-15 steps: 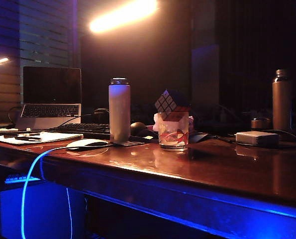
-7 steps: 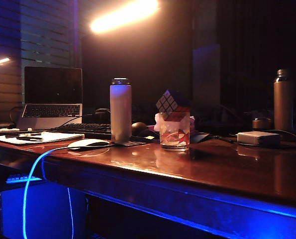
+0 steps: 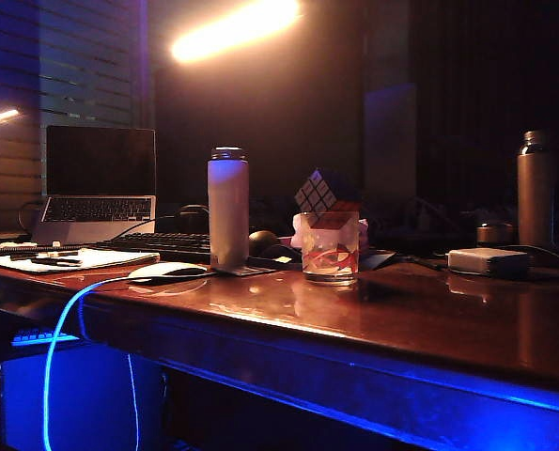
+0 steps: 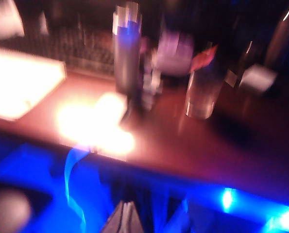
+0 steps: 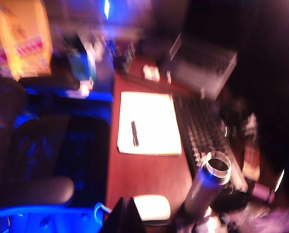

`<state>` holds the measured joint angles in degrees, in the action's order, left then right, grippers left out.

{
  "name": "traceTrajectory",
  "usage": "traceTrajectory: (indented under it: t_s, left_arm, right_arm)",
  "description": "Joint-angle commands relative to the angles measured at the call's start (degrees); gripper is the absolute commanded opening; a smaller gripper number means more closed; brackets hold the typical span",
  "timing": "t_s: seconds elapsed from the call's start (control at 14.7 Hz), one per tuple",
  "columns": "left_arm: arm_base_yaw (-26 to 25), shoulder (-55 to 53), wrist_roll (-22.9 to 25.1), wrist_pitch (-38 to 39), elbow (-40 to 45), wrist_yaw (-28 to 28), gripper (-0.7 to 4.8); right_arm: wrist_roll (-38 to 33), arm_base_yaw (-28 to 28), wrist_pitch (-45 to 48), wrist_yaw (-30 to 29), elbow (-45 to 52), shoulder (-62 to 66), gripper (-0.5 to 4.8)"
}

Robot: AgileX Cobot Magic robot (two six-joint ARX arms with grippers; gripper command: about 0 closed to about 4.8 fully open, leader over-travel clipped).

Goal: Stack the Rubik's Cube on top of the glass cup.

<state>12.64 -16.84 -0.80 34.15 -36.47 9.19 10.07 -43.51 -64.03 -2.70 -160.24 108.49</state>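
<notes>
We see the Rubik's Cube [image 3: 323, 195] tilted on the rim of the glass cup [image 3: 330, 247] on the surface [image 3: 420, 315]. Our left gripper [image 4: 126, 219] and right gripper [image 5: 124, 216] are both closed, holding nothing.

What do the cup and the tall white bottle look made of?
The cup looks like clear glass with a red and white swirl print: the cube sits on its rim. The bottle has a matte white body, material unclear, and a shiny, probably metal cap.
</notes>
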Motion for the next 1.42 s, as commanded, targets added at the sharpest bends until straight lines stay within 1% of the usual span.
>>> traceTrajectory:
  t_s: [0.07, 0.14, 0.2, 0.34, 0.47, 0.61, 0.68, 0.75, 0.88, 1.02, 1.22, 1.42]
  left_arm:
    - [0.0, 0.3, -1.4, -9.5, 8.3, 1.4, -0.03]
    - [0.0, 0.3, -1.4, -12.2, 10.9, 2.6, -0.03]
    - [0.0, 0.3, -1.6, -14.9, 13.4, 2.6, -0.03]
    - [0.0, 0.3, -1.6, -20.1, 18.5, 2.4, -0.03]
    - [0.0, 0.3, -1.3, -22.8, 21.6, 0.7, -0.03]
    - [0.0, 0.3, -1.1, -24.5, 24.3, -3.3, -0.03]
    - [0.0, 0.3, -0.3, -24.9, 25.7, -4.2, -0.03]
    - [0.0, 0.3, 0.4, -25.2, 27.0, -4.0, -0.03]
    - [0.0, 0.5, 0.3, -25.2, 29.6, -3.6, -0.03]
    - [0.0, 0.5, 1.0, -25.4, 31.0, -3.8, -0.03]
    - [0.0, 0.5, 3.8, -25.8, 32.2, -4.5, -0.03]
    - [0.0, 0.5, 3.8, -25.7, 34.7, -4.2, -0.03]
  right_arm:
    - [0.7, 0.1, -1.8, 4.2, -0.3, -6.9, -0.01]
    - [0.7, 0.1, -2.8, 5.7, -0.3, -9.7, -0.01]
    - [1.5, 0.2, -3.7, 7.3, -0.3, -12.4, -0.01]
    - [3.5, 0.2, -4.5, 11.0, -0.3, -18.8, -0.01]
    - [3.5, 0.2, -5.4, 14.6, -0.3, -22.4, -0.01]
    - [3.5, 0.2, -8.0, 22.0, -0.3, -24.8, -0.01]
    - [3.5, 0.2, -10.8, 25.7, -0.3, -25.4, -0.01]
    - [3.3, 0.2, -13.0, 27.7, -0.3, -25.7, -0.01]
    - [2.2, 0.2, -15.0, 28.6, -0.3, -25.8, -0.01]
    - [2.2, 0.2, -14.1, 28.5, -0.2, -24.8, -0.01]
    - [4.3, 0.7, -13.1, 28.8, -0.2, -23.4, -0.01]
    - [4.3, 0.7, -11.8, 28.7, -0.3, -23.5, -0.01]
